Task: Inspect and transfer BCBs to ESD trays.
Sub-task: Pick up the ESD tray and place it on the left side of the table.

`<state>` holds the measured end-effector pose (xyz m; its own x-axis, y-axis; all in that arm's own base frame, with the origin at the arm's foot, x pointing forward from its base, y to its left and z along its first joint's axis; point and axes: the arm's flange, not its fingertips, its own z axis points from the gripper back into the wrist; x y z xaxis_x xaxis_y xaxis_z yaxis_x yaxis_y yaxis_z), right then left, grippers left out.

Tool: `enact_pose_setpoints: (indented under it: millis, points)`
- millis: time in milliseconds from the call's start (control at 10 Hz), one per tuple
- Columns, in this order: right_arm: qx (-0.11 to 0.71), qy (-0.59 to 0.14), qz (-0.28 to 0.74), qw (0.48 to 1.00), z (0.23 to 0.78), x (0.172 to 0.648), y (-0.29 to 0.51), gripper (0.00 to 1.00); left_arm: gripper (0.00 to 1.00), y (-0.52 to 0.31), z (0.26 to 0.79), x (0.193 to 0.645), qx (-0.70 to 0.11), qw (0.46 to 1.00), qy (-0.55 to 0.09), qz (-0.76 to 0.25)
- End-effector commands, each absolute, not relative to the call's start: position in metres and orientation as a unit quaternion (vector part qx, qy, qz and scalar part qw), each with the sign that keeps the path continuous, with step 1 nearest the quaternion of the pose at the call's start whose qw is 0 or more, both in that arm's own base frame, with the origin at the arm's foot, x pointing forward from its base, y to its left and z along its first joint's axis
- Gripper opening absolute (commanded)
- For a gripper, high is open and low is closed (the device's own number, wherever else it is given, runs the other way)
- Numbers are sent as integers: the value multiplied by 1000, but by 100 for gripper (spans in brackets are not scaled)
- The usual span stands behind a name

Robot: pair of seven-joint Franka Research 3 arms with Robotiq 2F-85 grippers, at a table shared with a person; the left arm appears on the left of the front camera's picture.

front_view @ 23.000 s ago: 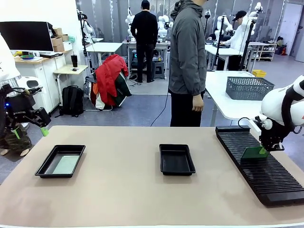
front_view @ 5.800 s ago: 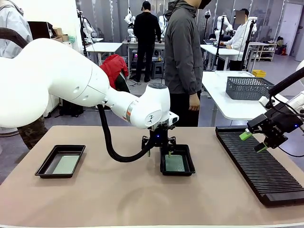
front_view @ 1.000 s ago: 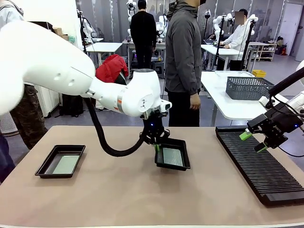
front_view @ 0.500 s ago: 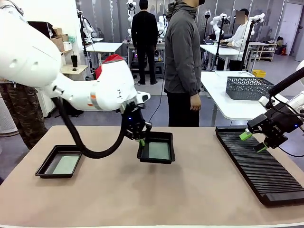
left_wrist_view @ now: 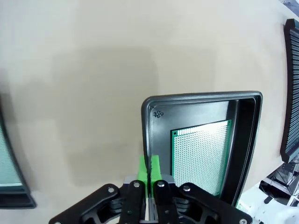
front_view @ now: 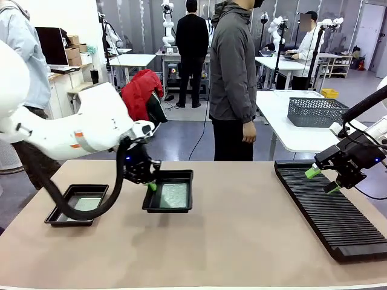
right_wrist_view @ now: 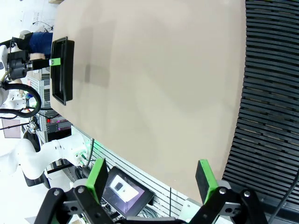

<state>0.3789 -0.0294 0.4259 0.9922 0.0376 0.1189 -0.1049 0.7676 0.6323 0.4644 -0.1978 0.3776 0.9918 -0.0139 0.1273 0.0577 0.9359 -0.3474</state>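
Beige tabletop [front_view: 242, 241] below, the left hand [front_view: 150, 184] pinches the rim of a stiff, light tray [front_view: 181, 175] held aloft; its loose circuit board [front_view: 174, 195] could slide. Right hand [front_view: 323, 180] spread, empty.

2 black ESD trays, shallow, raised rims, rounded corners. Tray 1 [front_view: 169, 192] lifted off the table, slightly tilted, mid-left of table, rim pinched at its left edge by the left gripper [front_view: 151, 186], jaws closed on the rim. Inside it: green BCB [front_view: 174, 194], flat on the floor, perforated grid surface, pale sheen. Tray 2 [front_view: 68, 208] flat on the table at far left, just beside tray 1, holds another BCB [front_view: 84, 203], also lying flat.
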Motion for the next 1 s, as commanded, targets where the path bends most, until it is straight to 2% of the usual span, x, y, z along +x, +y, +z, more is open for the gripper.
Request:
enact_pose_setpoints:
  millis: [0,900]
  points:
    - [342,-52,30,938,427,379,-28,100,3,-156,374,458,-196,977,-75,-18]
    - [342,-52,30,938,427,379,-28,100,3,-85,338,488,-149,986,-76,6]
